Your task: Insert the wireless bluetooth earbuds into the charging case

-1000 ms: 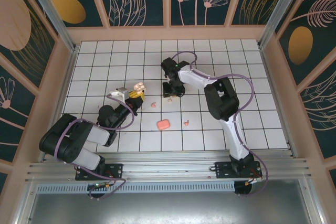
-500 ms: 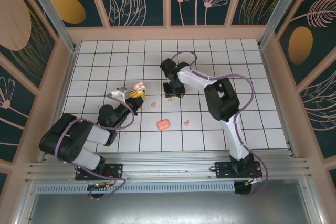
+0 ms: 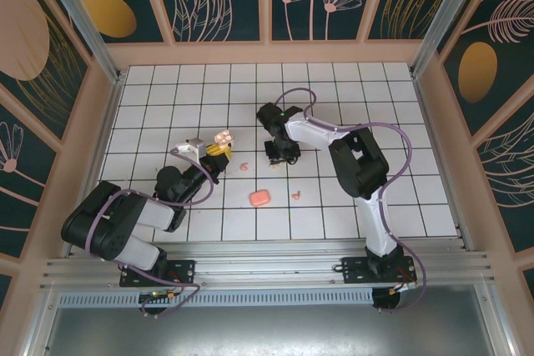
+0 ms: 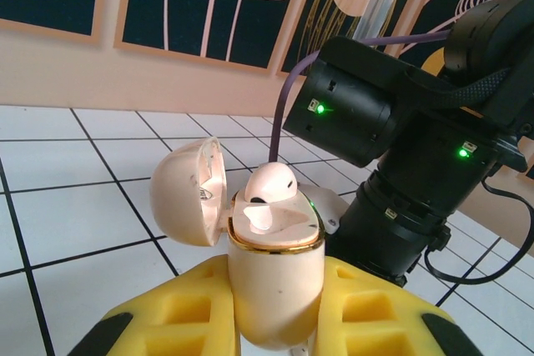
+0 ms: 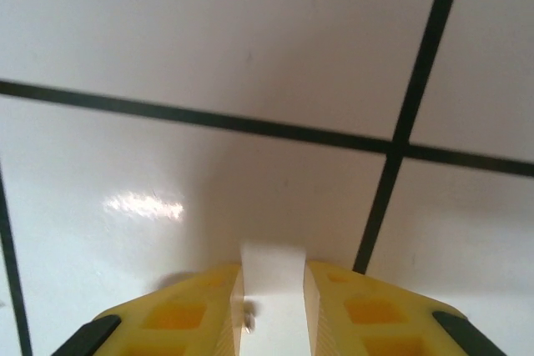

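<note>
The left gripper (image 4: 275, 310) is clamped tight on a pale case (image 4: 275, 248). Its yellow fingers (image 4: 179, 318) press the body from both sides and hold it upright. The lid (image 4: 185, 193) hangs open to the left, and one pale bud (image 4: 269, 183) sits in the top of the case. Just behind it is the black body of the right arm (image 4: 392, 139). From above, this gripper stands left of the middle of the tiled table (image 3: 167, 89), with the right gripper (image 3: 279, 154) near it, pointing down at the tiles. In the right wrist view the yellow fingers (image 5: 367, 314) stand close together with a narrow slot between them. A tiny speck shows at the inner edge of one finger, and I cannot tell whether anything is gripped. Between the two grippers lies a coral bud (image 3: 243, 166). Nearer the arm bases lie a coral case (image 3: 259, 198) and, just right of it, a second coral bud (image 3: 296, 196).
</note>
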Available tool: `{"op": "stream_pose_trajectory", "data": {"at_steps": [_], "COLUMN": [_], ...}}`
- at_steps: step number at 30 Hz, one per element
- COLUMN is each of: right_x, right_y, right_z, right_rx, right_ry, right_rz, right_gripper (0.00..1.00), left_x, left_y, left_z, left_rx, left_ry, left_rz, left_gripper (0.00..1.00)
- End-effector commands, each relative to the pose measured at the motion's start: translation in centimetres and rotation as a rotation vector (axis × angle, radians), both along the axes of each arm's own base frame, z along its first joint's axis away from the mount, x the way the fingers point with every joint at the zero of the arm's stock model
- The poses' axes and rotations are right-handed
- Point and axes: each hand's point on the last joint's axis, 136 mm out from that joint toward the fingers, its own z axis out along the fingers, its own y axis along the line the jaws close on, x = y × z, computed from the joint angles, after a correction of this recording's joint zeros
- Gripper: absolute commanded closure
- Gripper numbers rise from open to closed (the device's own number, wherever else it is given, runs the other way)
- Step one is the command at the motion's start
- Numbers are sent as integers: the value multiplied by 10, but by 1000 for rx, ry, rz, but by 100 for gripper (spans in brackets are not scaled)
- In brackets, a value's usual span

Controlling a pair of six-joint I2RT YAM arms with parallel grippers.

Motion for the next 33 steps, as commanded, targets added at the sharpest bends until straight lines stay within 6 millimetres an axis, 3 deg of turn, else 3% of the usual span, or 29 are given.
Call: {"op": "stream_pose_trajectory", "data": {"at_steps": [1,7,12,20,33], "right_x": [-24,-19,-19,-19,-11], "right_y": [-15,-10,12,16,32], "right_z": [4,37,58,42,21], "right_rx": [-61,-10,97,50,41], "right_ry": [49,-15,-48,25,44], "right_rz": [-21,8,242,450,494], "right_gripper": [73,68,64,64,65], "left_x": [0,-2,-4,-6,-5], "left_y": [-1,-1,-1,2,2], "left_z": [17,19,22,23,23], "left_rx": [-12,-5,-8,-3,14], "left_ry": [-55,-58,-63,-61,-61], "left_rz": [-11,-16,-18,-7,0], "left_gripper": [88,88,88,88,88]}}
